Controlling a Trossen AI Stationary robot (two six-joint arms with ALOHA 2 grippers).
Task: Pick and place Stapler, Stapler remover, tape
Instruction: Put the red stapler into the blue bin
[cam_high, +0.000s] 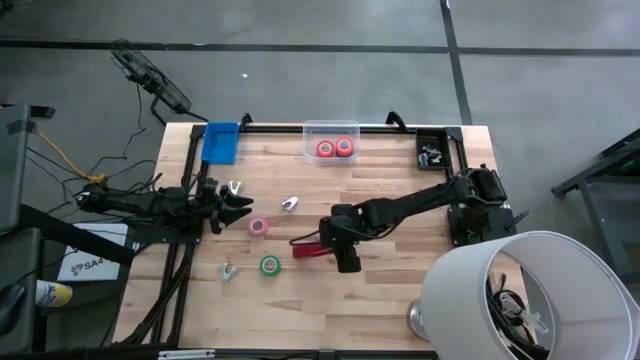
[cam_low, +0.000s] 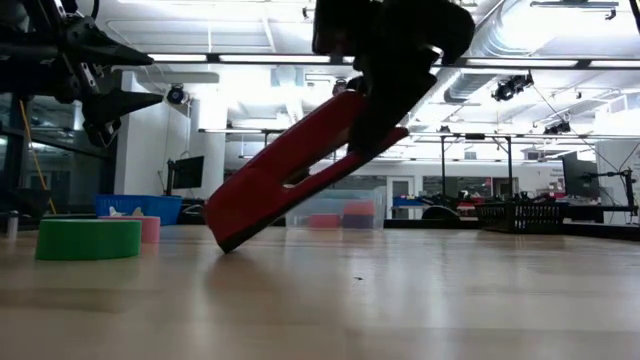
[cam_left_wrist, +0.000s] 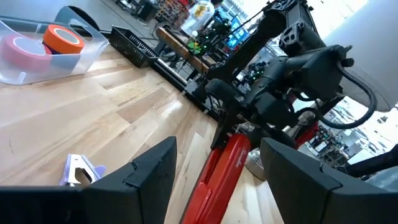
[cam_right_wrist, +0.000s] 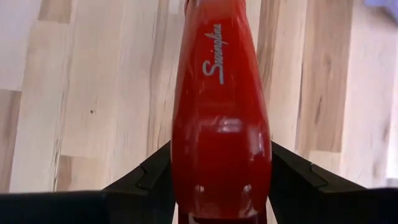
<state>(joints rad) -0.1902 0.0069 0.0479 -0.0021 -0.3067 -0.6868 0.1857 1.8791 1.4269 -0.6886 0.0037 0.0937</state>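
- Across the wooden surface (cam_high: 400, 270) lie a pink tape roll (cam_high: 258, 227), a green tape roll (cam_high: 270, 265) and silvery claw pieces (cam_high: 290, 204); a clear bin (cam_high: 331, 130) holds two red rolls.
- Behind, the low view shows a bright ceiling-lit room.
- Right jaws (cam_high: 327, 243) pinch the stapler (cam_low: 300, 165), tilted, one end touching the surface.
- Left jaws (cam_high: 240, 208) hang spread beside the pink roll.
- The right wrist view shows the stapler's "Swingline" lettering.
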